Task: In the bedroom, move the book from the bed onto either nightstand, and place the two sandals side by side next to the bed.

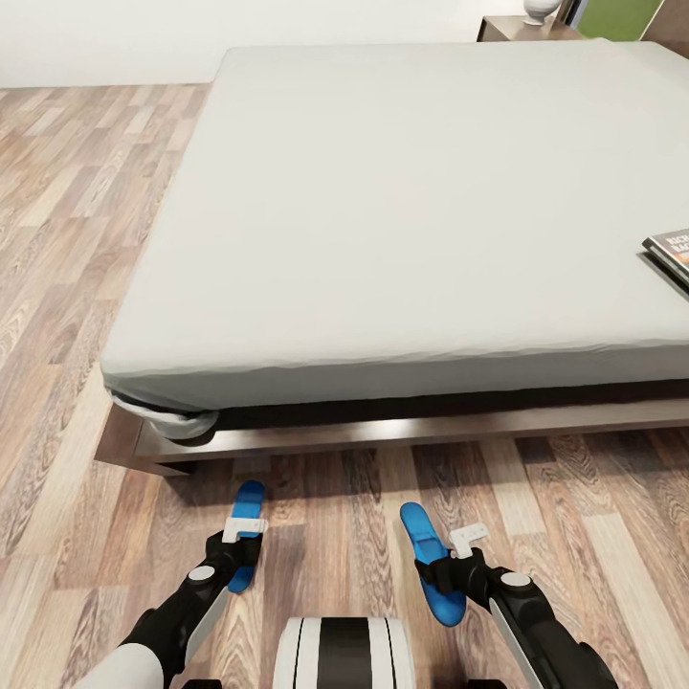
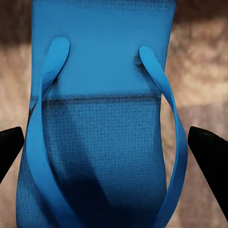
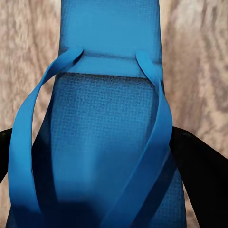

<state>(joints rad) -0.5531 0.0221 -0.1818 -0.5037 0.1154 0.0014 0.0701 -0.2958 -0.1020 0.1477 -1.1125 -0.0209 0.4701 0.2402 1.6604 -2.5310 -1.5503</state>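
Note:
Two blue sandals are held lengthwise above the wood floor in front of the bed (image 1: 402, 191), more than a sandal's length apart. My left gripper (image 1: 239, 553) holds the left sandal (image 1: 248, 500). Its black fingertips (image 2: 206, 147) stand just outside the sandal's straps (image 2: 102, 128). My right gripper (image 1: 448, 574) is shut on the right sandal (image 1: 421, 536), and its fingers (image 3: 199, 166) press against the sides of that sandal (image 3: 107, 133). The book (image 1: 672, 251), dark with an orange band, lies on the grey mattress at the right edge of the head view.
The bed's dark wooden frame (image 1: 383, 431) juts out low just beyond the sandals. A dark wooden nightstand (image 1: 512, 29) with a white vase (image 1: 541, 10) on it stands beyond the far end of the bed. Wood-plank floor (image 1: 67, 239) runs along the bed's left side.

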